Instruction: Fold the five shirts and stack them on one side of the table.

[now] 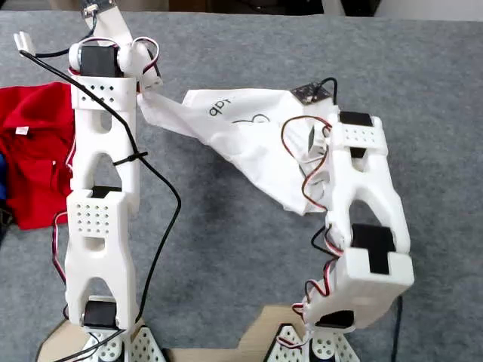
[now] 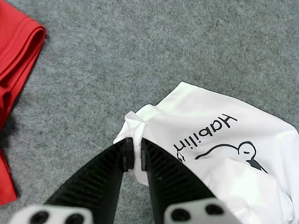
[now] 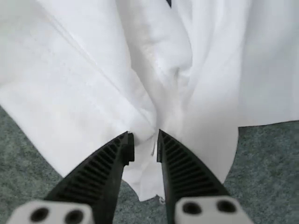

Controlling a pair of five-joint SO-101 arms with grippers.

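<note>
While the left claw (image 2: 133, 154) pinches the white shirt (image 1: 249, 143) and the right claw is part open at it, a red shirt (image 1: 34, 158), perhaps folded, lies nearby.

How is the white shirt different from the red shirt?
The white shirt has black print; the red shirt shows none. The white shirt is pinched by the left tool, with the right tool part open at it; the red shirt is touched by neither. The white shirt is mid-table; the red shirt lies at the side. Both are over the grey table.
</note>
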